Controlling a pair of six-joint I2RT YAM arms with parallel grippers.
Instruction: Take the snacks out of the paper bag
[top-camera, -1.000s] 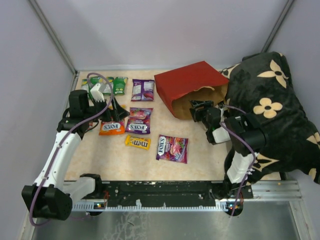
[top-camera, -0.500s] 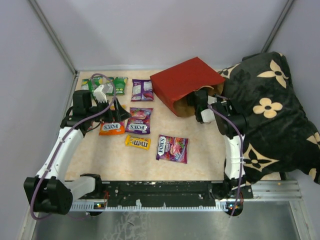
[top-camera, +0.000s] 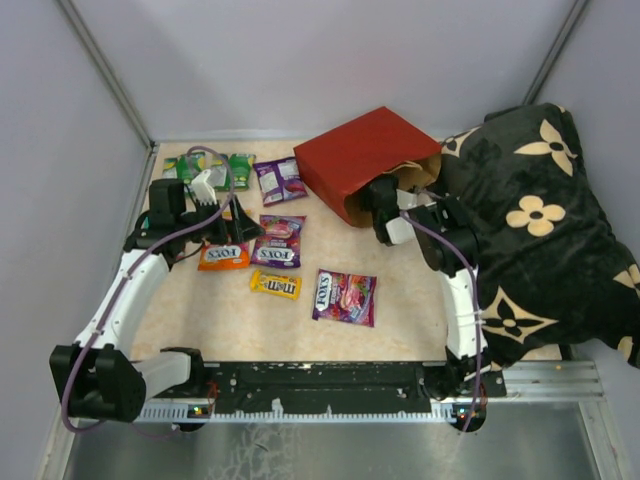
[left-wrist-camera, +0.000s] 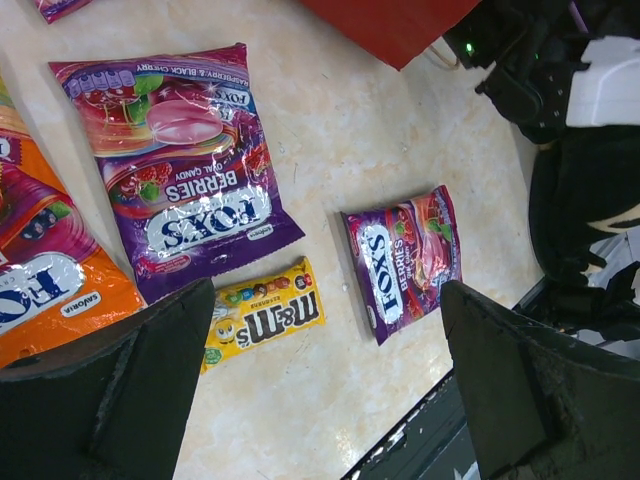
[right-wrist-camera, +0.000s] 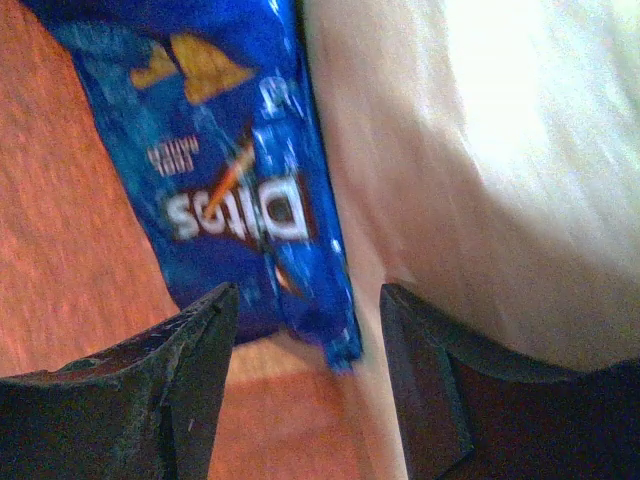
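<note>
Right end effector (right-wrist-camera: 305, 330) spread inside paper bag (top-camera: 360, 160), straddling Doritos bag (right-wrist-camera: 235, 170) corner, not pinching | left end effector (left-wrist-camera: 325, 300) spread, empty, above packets (left-wrist-camera: 190, 190) | risk: glossy corner grip slips; finger snags paper.

In paper bag (top-camera: 360, 160) lies chip bag (right-wrist-camera: 235, 180), pillow (top-camera: 540, 220) at its right, packets (top-camera: 280, 243) on table (top-camera: 410, 300) at left
</note>
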